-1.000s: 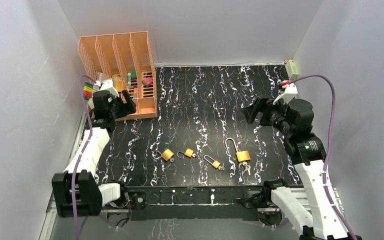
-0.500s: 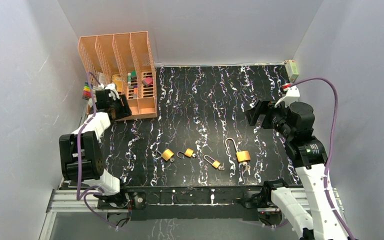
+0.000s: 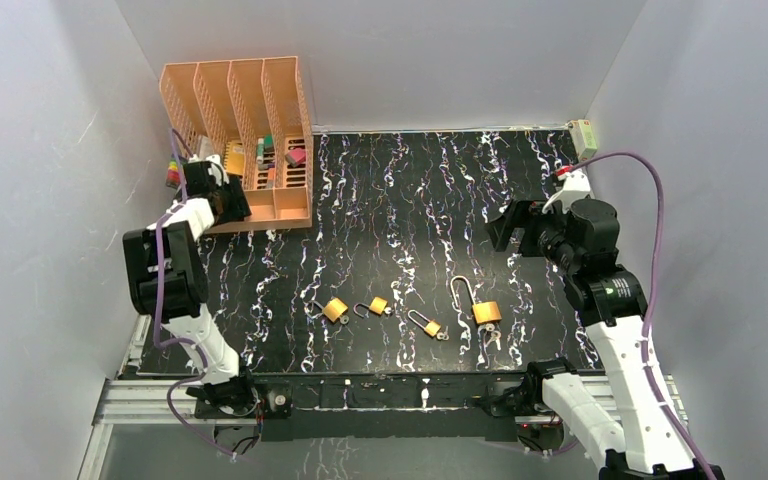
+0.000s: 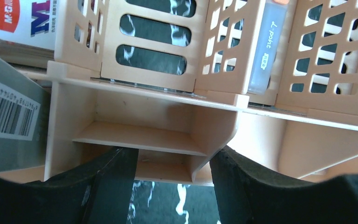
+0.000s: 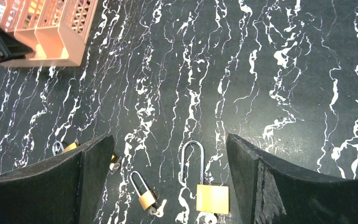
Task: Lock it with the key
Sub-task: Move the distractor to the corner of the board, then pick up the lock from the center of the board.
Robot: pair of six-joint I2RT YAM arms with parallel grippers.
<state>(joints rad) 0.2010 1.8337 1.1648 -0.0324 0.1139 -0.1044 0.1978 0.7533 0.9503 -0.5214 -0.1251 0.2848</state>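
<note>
Four brass padlocks lie in a row near the table's front: two small ones (image 3: 335, 309) (image 3: 377, 305), a slim one (image 3: 428, 325), and a large one (image 3: 484, 310) with a long open shackle and a key (image 3: 494, 339) in its base. My right gripper (image 3: 505, 225) hovers open behind them. In the right wrist view, the large padlock (image 5: 213, 198) and the slim padlock (image 5: 145, 198) with its key (image 5: 158, 210) lie between the spread fingers of the right gripper (image 5: 167, 139). My left gripper (image 3: 222, 200) is partly open at the orange organizer's front left corner, far from the locks.
The orange slotted organizer (image 3: 260, 100) with small items stands at the back left. In the left wrist view its front lip (image 4: 168, 140) sits between the fingers of the left gripper (image 4: 170, 156). A grey box (image 4: 9, 112) is at its left. White walls enclose the table.
My left arm has come down and its gripper has moved back-left along the organizer's front; the organizer has shifted slightly. My right gripper has barely moved. The padlocks lie unchanged.
</note>
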